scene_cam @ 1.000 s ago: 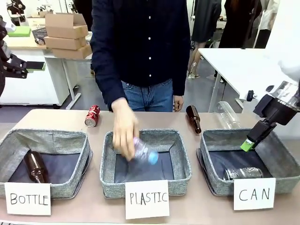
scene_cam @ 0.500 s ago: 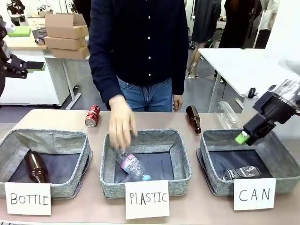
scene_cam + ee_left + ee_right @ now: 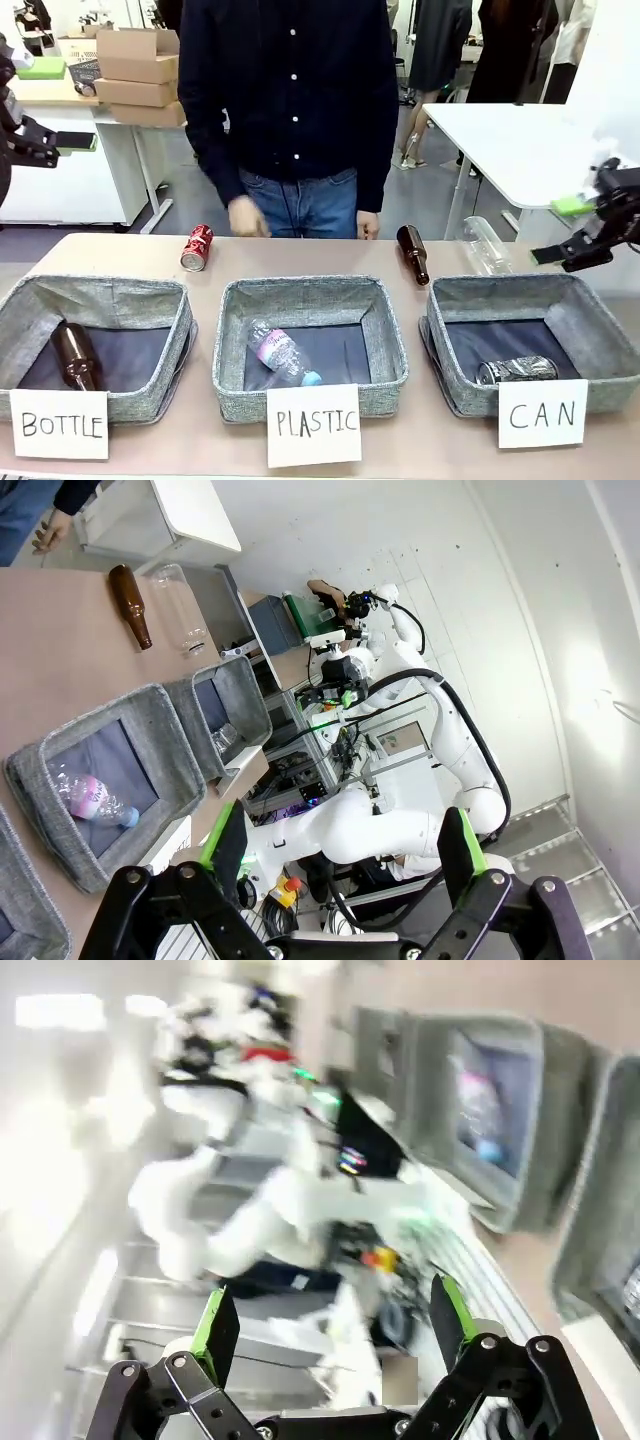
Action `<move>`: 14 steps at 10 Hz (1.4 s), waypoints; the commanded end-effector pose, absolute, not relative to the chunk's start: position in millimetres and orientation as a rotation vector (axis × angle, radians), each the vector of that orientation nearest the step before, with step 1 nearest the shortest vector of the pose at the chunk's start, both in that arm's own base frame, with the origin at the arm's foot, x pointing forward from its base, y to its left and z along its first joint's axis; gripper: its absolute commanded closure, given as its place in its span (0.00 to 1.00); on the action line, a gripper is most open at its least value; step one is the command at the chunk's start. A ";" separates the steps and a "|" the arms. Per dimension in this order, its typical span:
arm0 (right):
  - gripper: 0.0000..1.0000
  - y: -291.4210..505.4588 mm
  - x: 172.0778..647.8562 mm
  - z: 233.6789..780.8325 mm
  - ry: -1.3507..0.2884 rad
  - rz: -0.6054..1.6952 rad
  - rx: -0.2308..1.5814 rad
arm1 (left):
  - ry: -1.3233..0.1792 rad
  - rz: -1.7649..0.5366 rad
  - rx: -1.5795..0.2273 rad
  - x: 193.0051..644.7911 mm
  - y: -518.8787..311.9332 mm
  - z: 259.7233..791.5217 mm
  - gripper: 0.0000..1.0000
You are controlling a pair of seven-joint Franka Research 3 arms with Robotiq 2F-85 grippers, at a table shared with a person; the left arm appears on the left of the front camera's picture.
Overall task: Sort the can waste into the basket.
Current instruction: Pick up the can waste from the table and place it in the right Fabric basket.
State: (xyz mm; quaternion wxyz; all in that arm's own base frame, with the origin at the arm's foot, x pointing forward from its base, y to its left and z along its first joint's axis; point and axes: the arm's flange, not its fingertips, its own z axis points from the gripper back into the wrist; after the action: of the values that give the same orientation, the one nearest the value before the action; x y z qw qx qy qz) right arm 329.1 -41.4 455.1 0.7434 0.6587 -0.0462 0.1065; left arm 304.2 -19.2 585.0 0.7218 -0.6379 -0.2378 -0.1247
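A dark can [image 3: 517, 370] lies on its side on the floor of the grey basket [image 3: 500, 287] signed "CAN", at the right. A red can [image 3: 197, 247] lies on the table behind the "BOTTLE" basket. My right gripper [image 3: 560, 231] hangs open and empty above the CAN basket's far right corner, well clear of it. Its fingers [image 3: 218, 1332] stand wide apart in the blurred right wrist view. My left gripper [image 3: 66, 141] is raised at the far left, away from the table, open and empty [image 3: 345, 855]. The left wrist view takes in the CAN basket [image 3: 250, 690] from the side.
The "PLASTIC" basket [image 3: 310, 290] holds a clear bottle [image 3: 282, 354]. The "BOTTLE" basket [image 3: 100, 290] holds a brown bottle [image 3: 77, 355]. Another brown bottle [image 3: 413, 253] and a clear bottle [image 3: 484, 246] lie behind the baskets. A person stands at the far edge, hands [image 3: 244, 217] near it.
My right gripper rose from over the CAN basket and swung up to the right. The person let the clear bottle fall into the PLASTIC basket and drew the hand back.
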 end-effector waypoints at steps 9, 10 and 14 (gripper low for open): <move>0.00 -41.4 329.1 455.1 -0.101 0.233 1.443 | -0.543 -0.293 -1.429 304.5 -20.6 586.0 0.00; 0.00 -41.4 329.1 455.1 -0.101 0.233 1.443 | -0.543 -0.293 -1.429 304.5 -20.6 586.0 0.00; 0.00 -41.4 329.1 455.1 -0.101 0.233 1.443 | -0.525 -0.275 -1.409 304.3 -19.4 584.9 0.00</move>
State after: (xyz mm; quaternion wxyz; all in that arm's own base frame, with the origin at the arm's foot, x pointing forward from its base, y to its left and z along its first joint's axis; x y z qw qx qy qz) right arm 330.3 -40.3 454.1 0.7389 0.6643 -0.0443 0.1034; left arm 304.4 -19.1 584.8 0.7221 -0.6377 -0.2377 -0.1243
